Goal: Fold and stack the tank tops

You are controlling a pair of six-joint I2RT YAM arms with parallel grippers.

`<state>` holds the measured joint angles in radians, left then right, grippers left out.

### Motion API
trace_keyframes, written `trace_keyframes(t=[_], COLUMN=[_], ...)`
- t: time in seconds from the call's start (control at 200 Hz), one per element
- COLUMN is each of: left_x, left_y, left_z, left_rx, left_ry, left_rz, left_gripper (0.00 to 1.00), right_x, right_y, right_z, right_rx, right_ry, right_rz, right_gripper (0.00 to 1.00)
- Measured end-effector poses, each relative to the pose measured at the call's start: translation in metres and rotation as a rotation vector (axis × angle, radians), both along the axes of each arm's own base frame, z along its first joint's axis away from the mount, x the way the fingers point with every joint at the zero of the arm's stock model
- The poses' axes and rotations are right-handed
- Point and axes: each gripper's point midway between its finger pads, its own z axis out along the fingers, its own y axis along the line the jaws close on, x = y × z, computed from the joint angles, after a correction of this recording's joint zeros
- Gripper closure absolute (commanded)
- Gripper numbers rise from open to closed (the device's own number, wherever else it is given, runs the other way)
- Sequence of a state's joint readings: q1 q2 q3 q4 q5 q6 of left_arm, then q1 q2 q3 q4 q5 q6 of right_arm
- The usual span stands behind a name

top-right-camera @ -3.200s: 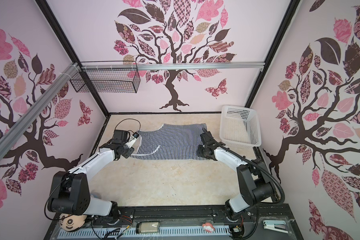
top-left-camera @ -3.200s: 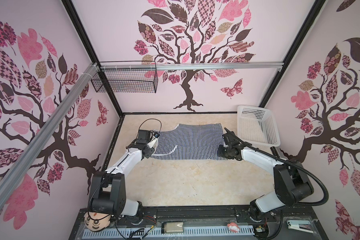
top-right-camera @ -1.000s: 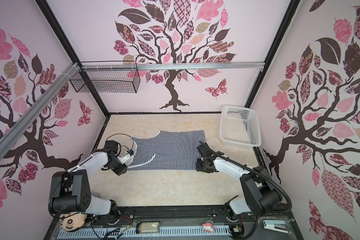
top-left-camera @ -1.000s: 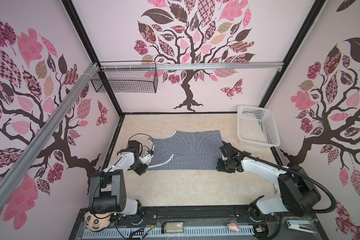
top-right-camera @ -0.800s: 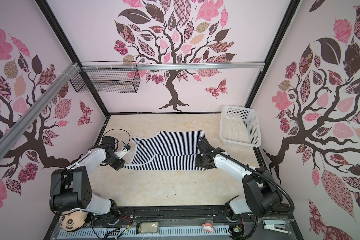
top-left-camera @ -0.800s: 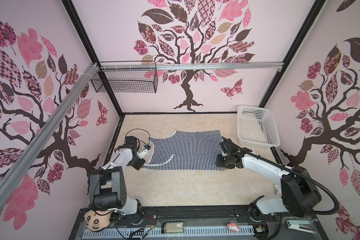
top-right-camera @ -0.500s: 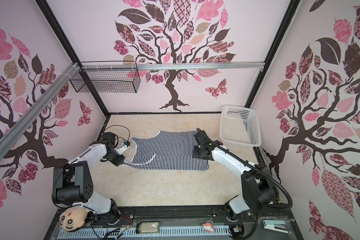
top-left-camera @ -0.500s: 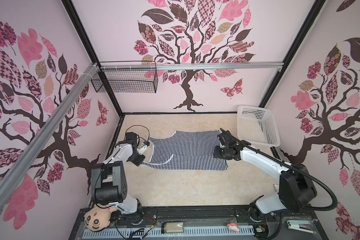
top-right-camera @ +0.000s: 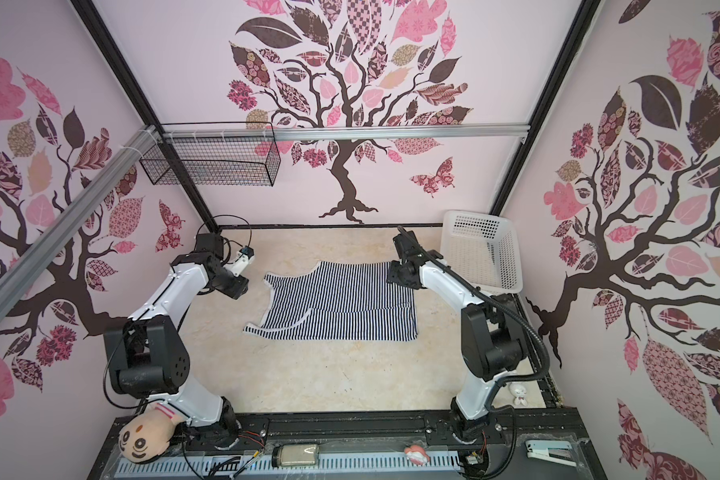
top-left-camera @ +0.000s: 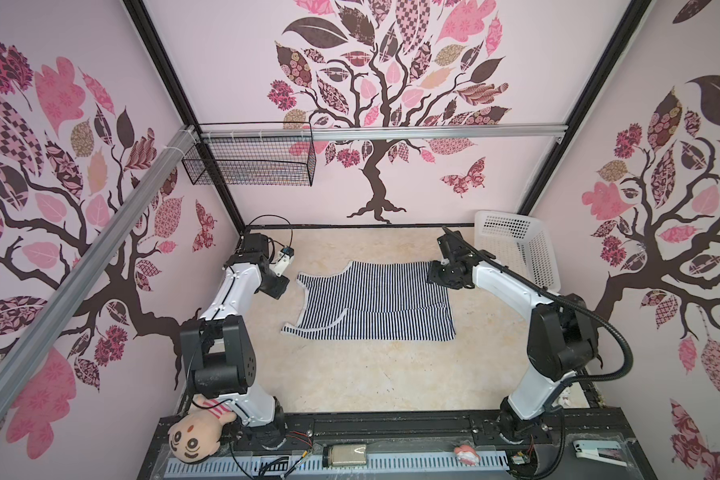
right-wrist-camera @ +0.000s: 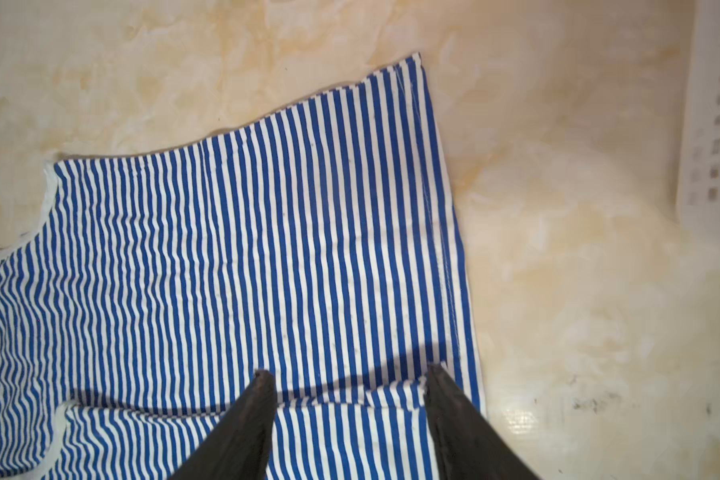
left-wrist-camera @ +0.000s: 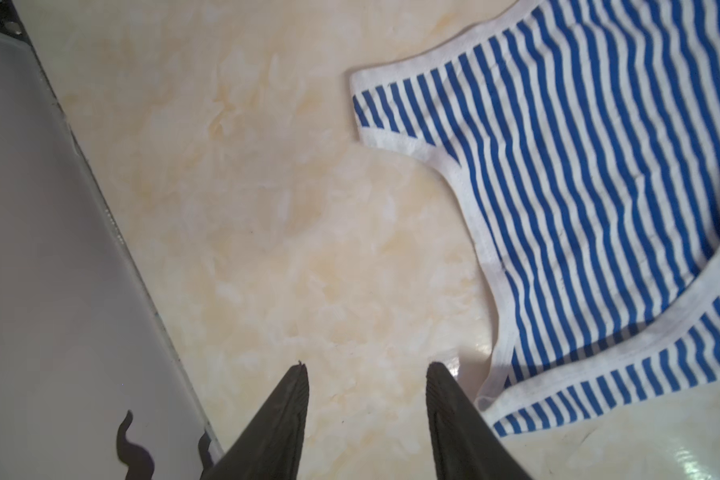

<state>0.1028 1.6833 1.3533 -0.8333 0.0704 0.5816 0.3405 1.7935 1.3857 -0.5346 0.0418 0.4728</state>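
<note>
I'm looking at the navy-and-white striped tank top (top-left-camera: 371, 303) lying flat on the cream marbled tabletop (top-left-camera: 350, 374), its long axis running arm to arm. The straps are pointing toward my left gripper (left-wrist-camera: 366, 368), the hem toward my right gripper (right-wrist-camera: 346, 374). Both are hovering with fingers apart, the left over bare tabletop beside the straps, the right above the hem edge.

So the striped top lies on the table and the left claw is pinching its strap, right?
Not quite. The top does lie on the table, but the left claw is open and pinching nothing: the left wrist view shows bare table between its jaws, the strap beside them.
</note>
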Motion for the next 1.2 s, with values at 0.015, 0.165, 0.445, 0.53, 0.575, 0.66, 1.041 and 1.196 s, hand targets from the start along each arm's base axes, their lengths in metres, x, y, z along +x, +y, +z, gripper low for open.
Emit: trace_keyframes(t=[0.015, 0.165, 0.445, 0.53, 0.575, 0.66, 1.041, 1.196], left_x=[0.003, 0.050, 0.134, 0.155, 0.164, 0.175, 0.163, 0.164], left_y=[-0.003, -0.046, -0.137, -0.149, -0.153, -0.159, -0.208, -0.219], left_z=[0.000, 0.005, -0.010, -0.023, -0.029, -0.044, -0.068, -0.072], left_rx=[-0.013, -0.169, -0.436, -0.500, -0.526, -0.553, -0.599, -0.585], left_ry=[-0.003, -0.027, -0.022, -0.002, 0.006, 0.034, 0.135, 0.138], left_rz=[0.000, -0.028, -0.081, -0.067, -0.059, -0.044, -0.065, -0.063], left_gripper=[0.47, 0.44, 0.41, 0.40, 0.40, 0.39, 0.38, 0.39], right_x=[0.004, 0.043, 0.110, 0.128, 0.136, 0.145, 0.144, 0.144], right_y=[0.001, 0.005, -0.014, -0.024, -0.029, -0.038, -0.057, -0.058], right_z=[0.000, -0.013, -0.023, -0.030, -0.035, -0.050, -0.091, -0.092], right_rx=[0.000, -0.007, -0.051, -0.071, -0.080, -0.090, -0.091, -0.093], right_ry=[-0.002, 0.000, -0.021, -0.019, -0.013, 0.012, 0.108, 0.103], right_rz=[0.000, -0.018, -0.102, -0.131, -0.145, -0.162, -0.182, -0.182], right_gripper=[0.39, 0.38, 0.38, 0.38, 0.38, 0.38, 0.38, 0.38])
